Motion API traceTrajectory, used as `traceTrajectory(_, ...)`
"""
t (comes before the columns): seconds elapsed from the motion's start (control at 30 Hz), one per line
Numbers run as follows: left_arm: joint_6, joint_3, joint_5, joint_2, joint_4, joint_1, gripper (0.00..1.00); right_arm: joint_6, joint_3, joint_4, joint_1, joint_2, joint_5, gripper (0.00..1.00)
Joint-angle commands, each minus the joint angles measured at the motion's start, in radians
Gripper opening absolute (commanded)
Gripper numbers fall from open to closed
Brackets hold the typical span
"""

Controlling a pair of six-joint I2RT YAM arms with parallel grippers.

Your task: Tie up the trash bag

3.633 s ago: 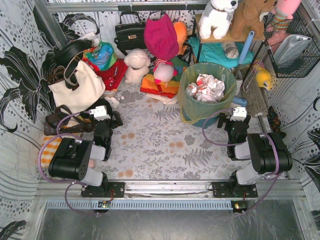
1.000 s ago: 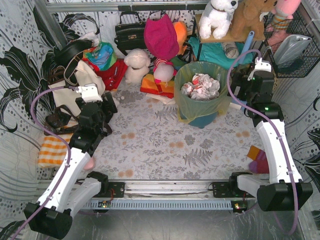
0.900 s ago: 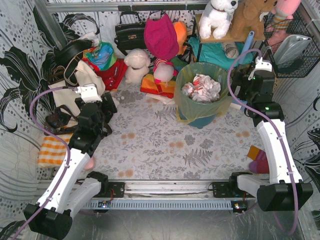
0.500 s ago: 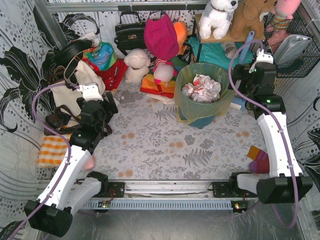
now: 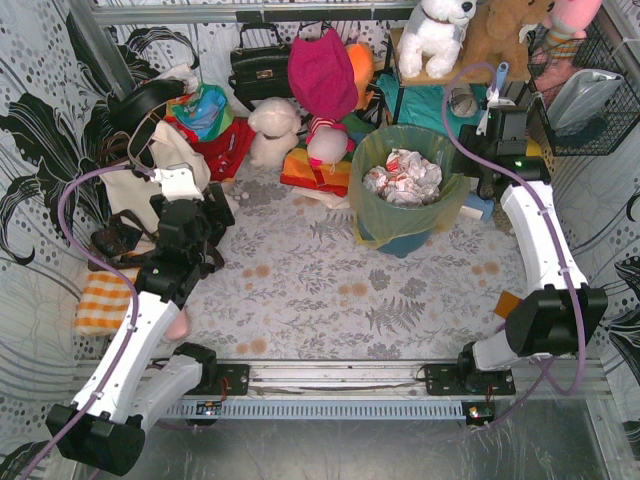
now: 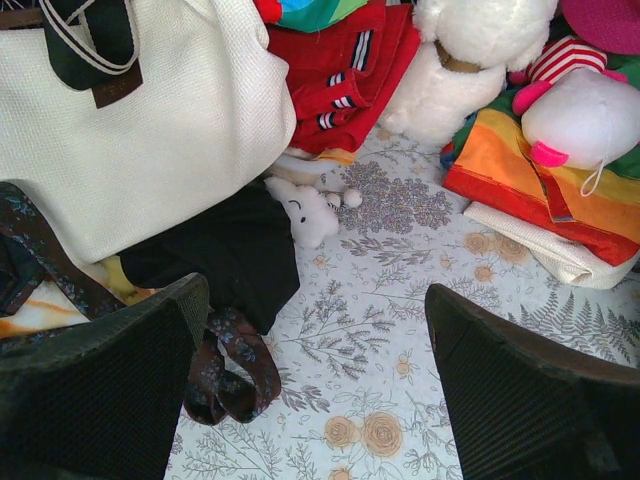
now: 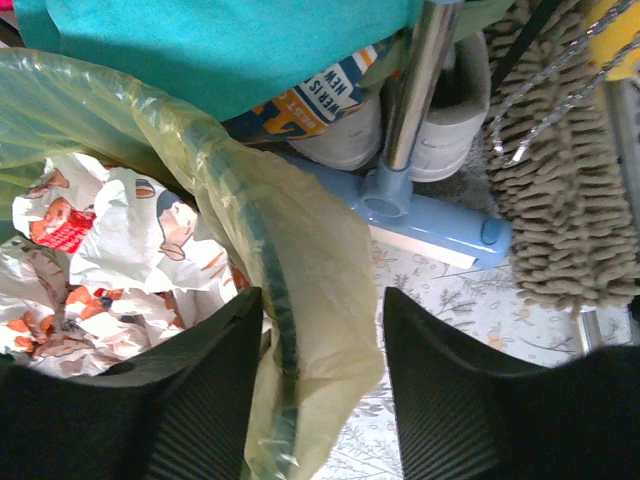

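The trash bag point(image 5: 400, 212) is thin yellow-green plastic lining a round teal bin point(image 5: 405, 244) at the back right, with crumpled white-and-red paper point(image 5: 402, 176) inside. In the right wrist view the bag's edge point(image 7: 320, 250) folds outward over the teal bin rim point(image 7: 272, 285). My right gripper point(image 7: 322, 297) point(image 5: 474, 160) straddles that rim, one finger inside and one outside. Its jaws are narrowed but open, with a sliver of floor beside the outer finger. My left gripper point(image 6: 315, 290) point(image 5: 212, 215) hangs wide open above the floral tablecloth at the left, holding nothing.
A cream tote bag point(image 5: 160, 178) point(image 6: 130, 130), dark straps point(image 6: 225, 365) and a small white plush point(image 6: 310, 215) lie by the left gripper. A blue mop head point(image 7: 430, 215) and grey mop fringe point(image 7: 565, 210) sit to the right of the bin. Plush toys and folded cloths point(image 5: 320, 165) crowd the back.
The right arm has swung back and in over the bin's right rim, and its jaws have narrowed around the bag's edge. The left arm has risen.
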Motion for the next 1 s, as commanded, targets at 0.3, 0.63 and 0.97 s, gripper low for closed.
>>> traceTrajectory(0.3, -0.007, 0.021, -0.014, 0.001, 0.023, -0.001, 0.98, -0.004, 0.003, -0.047, -0.005, -0.043, -0.096, 0.1)
traceTrajectory(0.63, -0.021, 0.02, -0.065, -0.018, 0.024, -0.001, 0.98, 0.111, 0.005, -0.136, 0.018, -0.129, -0.133, 0.0)
traceTrajectory(0.97, -0.032, 0.016, -0.07, -0.037, 0.021, -0.001, 0.98, 0.393, -0.053, -0.177, 0.343, -0.239, -0.013, 0.0)
